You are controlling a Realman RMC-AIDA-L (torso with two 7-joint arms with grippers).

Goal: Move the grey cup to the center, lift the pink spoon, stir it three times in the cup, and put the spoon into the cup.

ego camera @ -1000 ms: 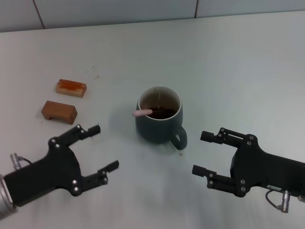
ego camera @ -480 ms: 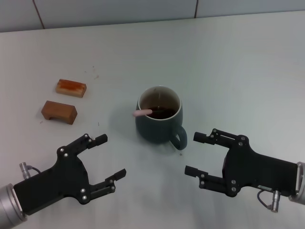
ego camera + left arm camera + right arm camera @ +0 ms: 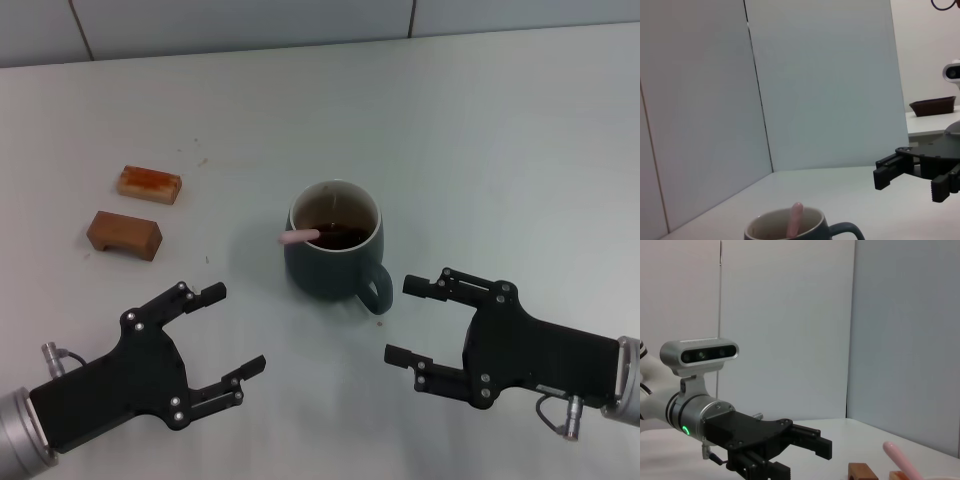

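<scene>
Blue-grey ceramic: the grey cup [image 3: 334,253] is set mid-table [image 3: 500,140], handle toward the robot, dark brown liquid [image 3: 340,236] held inside. The pink spoon [image 3: 299,237] is lodged in the cup, its handle propped over the rim on the robot's left. Two brown blocks [image 3: 124,232] are placed close together to the left. The left gripper [image 3: 232,329] and right gripper [image 3: 409,320] are spread wide, grasping nothing, flanking the cup.

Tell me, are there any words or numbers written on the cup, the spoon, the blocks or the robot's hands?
None: no words, numbers or signs can be read in any view.
The cup: plain, no writing.
The spoon: plain pink handle, no writing.
The two brown blocks: no writing.
The left gripper and right gripper: plain black, no labels that can be read.
</scene>
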